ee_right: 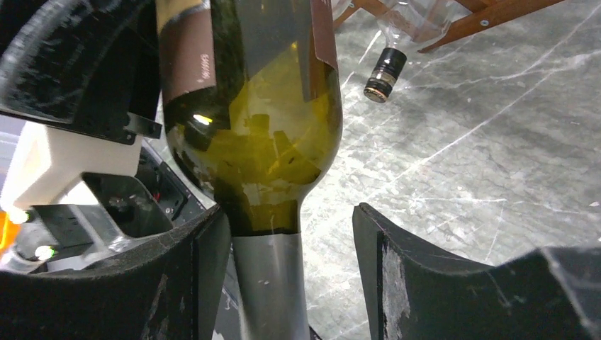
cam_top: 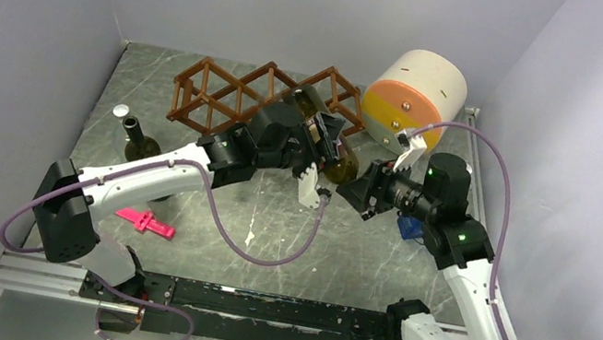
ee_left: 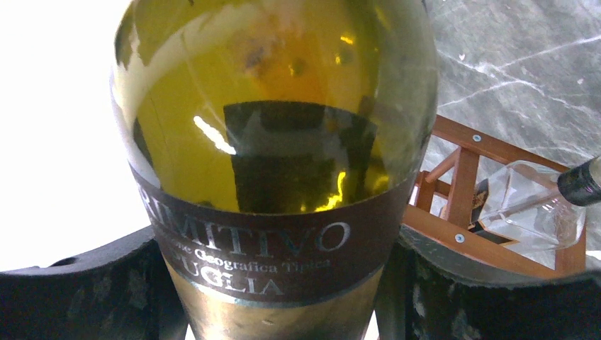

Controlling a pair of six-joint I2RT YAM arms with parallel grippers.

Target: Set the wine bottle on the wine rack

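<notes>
Hanging in the air just in front of the wine rack's (cam_top: pixel 236 98) right end is the wine bottle (cam_top: pixel 341 168), tilted and not yet in any cell. Its wide base points toward the rack and its neck points away from it. It is olive-green glass with a dark brown label that reads "PRIMITIVO".

The left gripper (cam_top: pixel 326 142) is clamped around the bottle's body at the label. Its black fingers (ee_left: pixel 85 290) press in on both sides and carry the bottle.

On the side away from the rack, the right gripper (cam_top: pixel 366 193) straddles the grey-foiled neck. One finger sits right against the foil, but the other finger (ee_right: pixel 404 269) stands clear of it with marbled tabletop (cam_top: pixel 270 221) showing through the gap. That gripper is therefore not clenched on the bottle.

A clear glass bottle (ee_left: pixel 531 212) lies in one of the rack's diamond cells, its dark-capped neck poking out. Just beside the rack's right end lies a cream, orange and yellow cylinder (cam_top: pixel 409 95), tipped on its side. A second dark bottle (cam_top: pixel 139 141) stands upright in front of the rack's left end. Farther out from the rack on that same side, a pink plastic piece (cam_top: pixel 145 221) lies flat on the tabletop.
</notes>
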